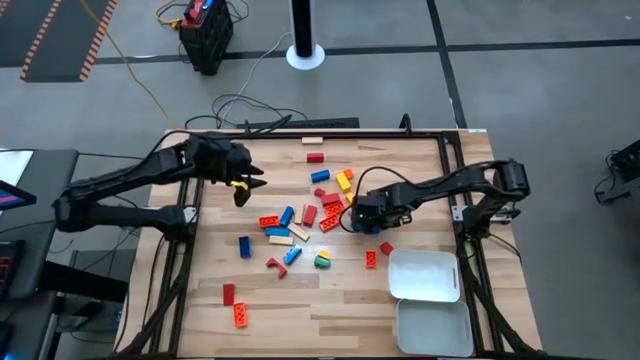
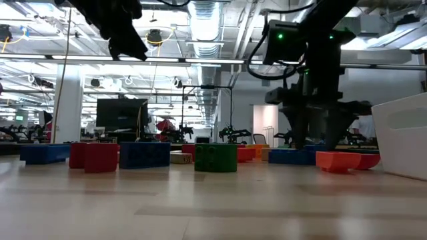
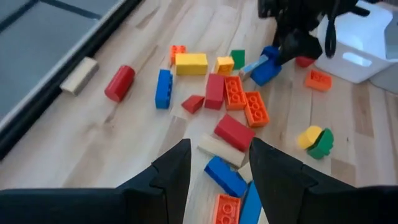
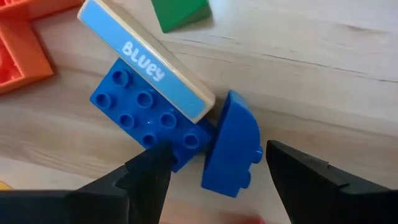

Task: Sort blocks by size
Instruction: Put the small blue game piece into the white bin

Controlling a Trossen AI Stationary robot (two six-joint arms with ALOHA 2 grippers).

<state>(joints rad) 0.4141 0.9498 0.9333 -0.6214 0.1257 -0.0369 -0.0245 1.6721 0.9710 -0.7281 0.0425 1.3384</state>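
**A:** Where did things stand with the right gripper (image 4: 214, 171)?

**B:** It hung low over the blue pile on the table (image 1: 330, 300), jaws spread wide with nothing held. Between the fingers sat a curved blue block (image 4: 233, 149), touching a studded blue brick (image 4: 149, 115) at its ten o'clock. A tan block with a blue face (image 4: 146, 65) lay tilted across that brick.

**A:** So how should it have taken the curved one?

**B:** My judgement: come straight down, fingers on its two flat flanks, and close slowly. One finger stood right by the studded brick, so a skewed descent would likely have dragged both.

**A:** And then?

**B:** The white trays (image 1: 425, 275) waited at about four o'clock from the pile, near the table's corner.

**A:** The left gripper (image 1: 243, 190)?

**B:** Raised above the table at nine o'clock from the scattered blocks (image 1: 320, 210), fingers partly parted, empty, waiting.
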